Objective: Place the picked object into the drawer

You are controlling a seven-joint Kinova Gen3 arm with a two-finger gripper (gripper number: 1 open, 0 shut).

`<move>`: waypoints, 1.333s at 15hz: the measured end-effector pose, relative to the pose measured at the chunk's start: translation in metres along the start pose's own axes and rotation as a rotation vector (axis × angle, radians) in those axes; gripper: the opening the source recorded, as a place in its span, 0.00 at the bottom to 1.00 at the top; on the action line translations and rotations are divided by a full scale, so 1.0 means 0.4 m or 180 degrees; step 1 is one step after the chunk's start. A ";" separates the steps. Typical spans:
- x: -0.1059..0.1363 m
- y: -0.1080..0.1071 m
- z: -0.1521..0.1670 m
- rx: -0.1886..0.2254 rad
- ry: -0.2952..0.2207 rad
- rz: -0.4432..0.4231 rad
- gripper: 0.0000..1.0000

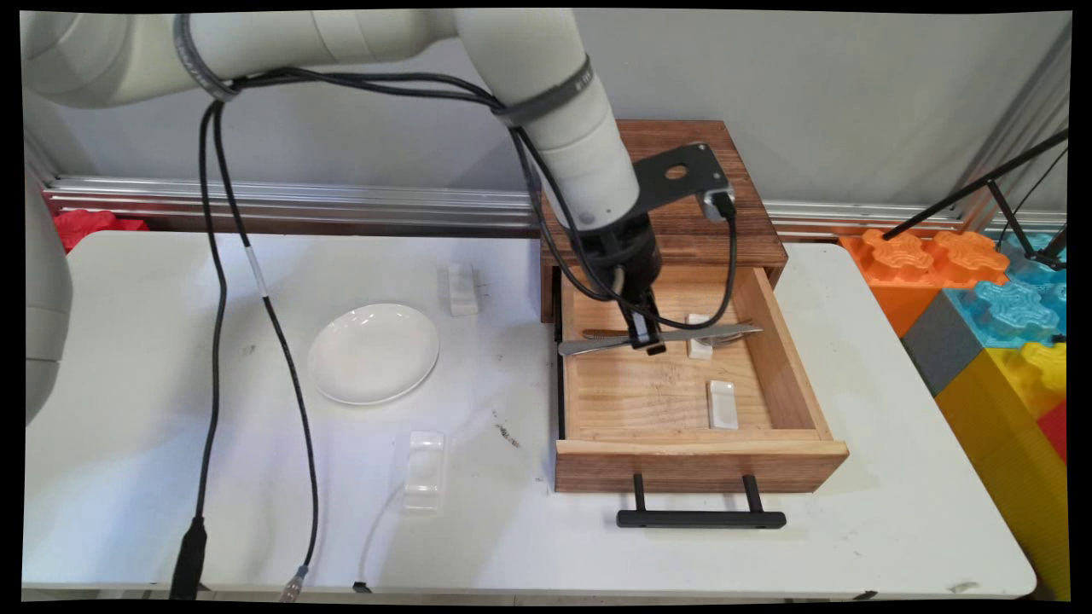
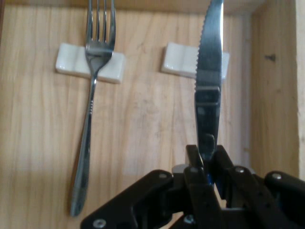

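We see the gripper (image 1: 646, 339) above the open wooden drawer (image 1: 789, 367), its jaws clamped on the handle of a knife (image 1: 597, 344), which it holds level above the drawer floor, the blade running toward 3 o'clock in the main view. In the hand view the knife (image 2: 208, 86) rises from between the fingers (image 2: 193, 160) toward 12 o'clock, serrated edge facing 9 o'clock. A fork (image 2: 89, 109) lies at 9 o'clock of the knife there, its neck resting on a white rest (image 2: 71, 64); a second white rest (image 2: 178, 59) sits partly behind the blade. In the main view, one rest (image 1: 699, 339) lies under the fork (image 1: 734, 333), and the other rest (image 1: 722, 404) is at 5 o'clock of the gripper, near the drawer front. The drawer's black handle (image 1: 699, 518) points to 6 o'clock. On the table (image 1: 896, 477), at 9 o'clock of the drawer, are a white plate (image 1: 374, 352), a small white block (image 1: 461, 288) at the plate's 1 o'clock, and a clear block (image 1: 425, 470) at its 5 o'clock.
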 end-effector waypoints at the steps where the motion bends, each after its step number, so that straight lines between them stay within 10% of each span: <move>1: 0.008 0.000 0.018 0.0007 0.0013 -0.0002 0.00; 20: 0.041 0.019 0.143 0.0000 0.0198 0.0008 0.00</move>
